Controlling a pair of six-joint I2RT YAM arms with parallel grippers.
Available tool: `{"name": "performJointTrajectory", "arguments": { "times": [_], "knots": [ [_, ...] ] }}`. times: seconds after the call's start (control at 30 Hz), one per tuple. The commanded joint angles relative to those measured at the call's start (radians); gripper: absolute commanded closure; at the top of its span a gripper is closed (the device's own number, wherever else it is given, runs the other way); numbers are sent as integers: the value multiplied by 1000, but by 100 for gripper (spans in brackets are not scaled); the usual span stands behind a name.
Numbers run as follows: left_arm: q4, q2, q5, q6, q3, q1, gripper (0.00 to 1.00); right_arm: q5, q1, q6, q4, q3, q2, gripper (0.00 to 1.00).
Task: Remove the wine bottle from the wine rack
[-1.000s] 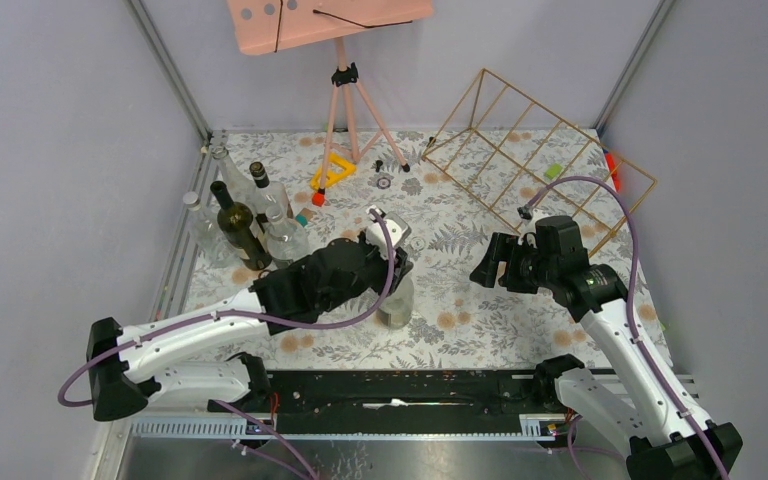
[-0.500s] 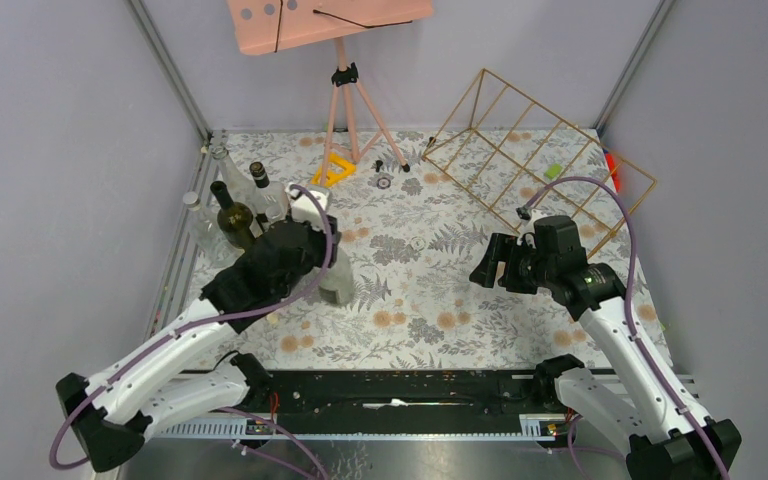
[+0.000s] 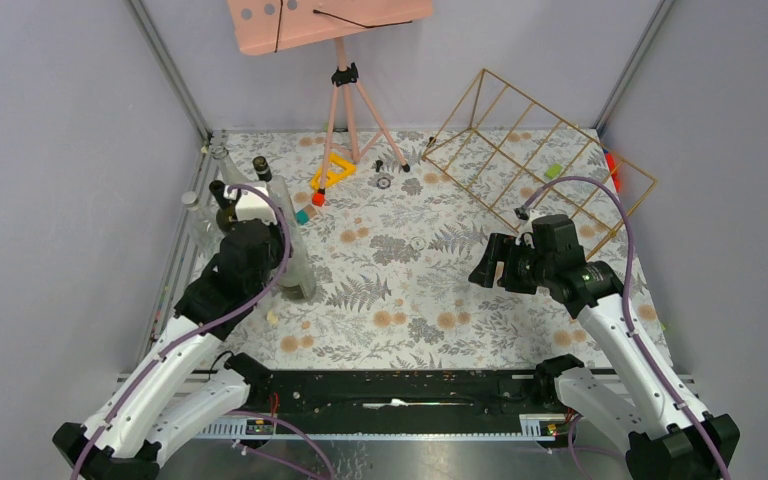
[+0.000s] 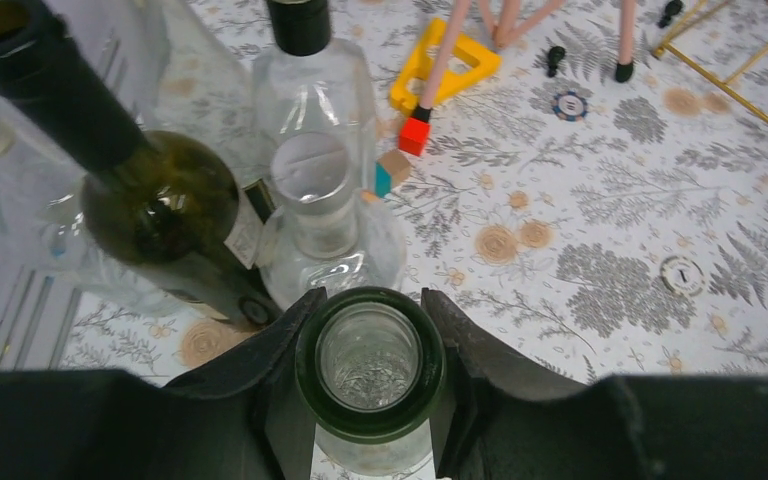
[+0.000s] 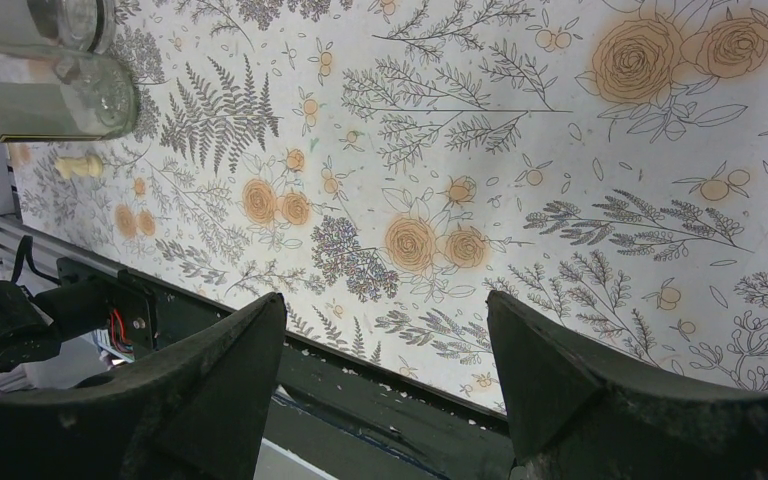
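Left gripper (image 4: 370, 325) pinches the wine bottle (image 4: 370, 368) neck; right gripper (image 5: 385, 305) spread wide

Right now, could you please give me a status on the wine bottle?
Left gripper shut on wine bottle at the neck, upright, off the wine rack. Right gripper open, empty. Other bottles close beside it.

Right gripper (image 5: 384, 299): dark fingers (image 5: 210, 385) spread wide, nothing between, above floral cloth (image 5: 520, 130). Glass bottle (image 5: 45, 95) at scene's left. Small cream piece (image 5: 78, 166) just beside it. Black rail (image 5: 360, 385) along near table edge.
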Motion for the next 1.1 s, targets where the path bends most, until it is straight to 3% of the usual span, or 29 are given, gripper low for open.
{"name": "performJointTrajectory", "arguments": {
  "times": [0.0,0.4,0.67,1.07],
  "knots": [
    [5,-12,-125,5,-2,59,100,-19,-1,-20,19,7,10,20],
    [7,-16,-160,8,-24,119,99,-22,-2,-30,20,3,15,20],
    [-27,5,-137,-23,-7,119,49,-22,-2,-38,22,-9,17,20],
    [-128,-2,-135,-37,102,120,12,-24,-2,-40,7,10,15,20]
  ]
}}
